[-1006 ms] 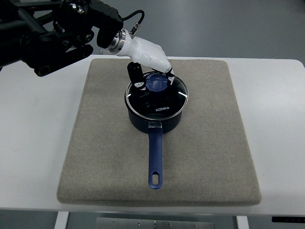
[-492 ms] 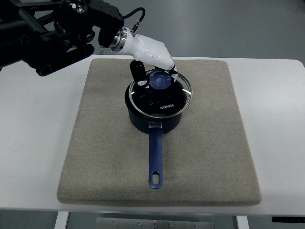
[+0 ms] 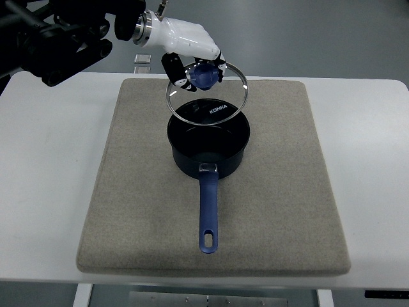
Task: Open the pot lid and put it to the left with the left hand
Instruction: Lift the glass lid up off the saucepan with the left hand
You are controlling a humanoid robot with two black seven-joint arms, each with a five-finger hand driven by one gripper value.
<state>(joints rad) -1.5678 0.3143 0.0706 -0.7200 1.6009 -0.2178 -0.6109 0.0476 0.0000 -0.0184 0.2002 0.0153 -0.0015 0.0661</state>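
The lid [image 3: 206, 91] has come off the pot [image 3: 208, 146]. A second ago we had it seated flat on the rim; half a second ago it was tipped up and slid a little to the right; now it hangs clear in the air, tilted, above and behind the pot's far rim, with its near edge overlapping the pot's mouth in our view. The pot stands open, its dark inside showing, and it has not shifted on the mat: its long blue handle [image 3: 208, 214] points toward us just as before.

For the task, we judge the opening step done and the carrying step begun. What remains is to take the lid out to the left and set it down, and the bare stretch of mat to the left of the pot looks like the obvious spot. The lid is glass with a metal band, so we would expect it to want a gentle, level landing.

Our left robot hand [image 3: 192, 57] has its fingers curled tight around the blue knob [image 3: 206, 75] at the lid's centre, the dark fingertips pinching it from the sides while the white back of the hand sits over it. It touches nothing else. The black arm runs off to the upper left corner, having risen and pulled back from where it was.

The right arm does not show. Beneath it all lie the grey mat [image 3: 128, 192] and the white table [image 3: 45, 160].
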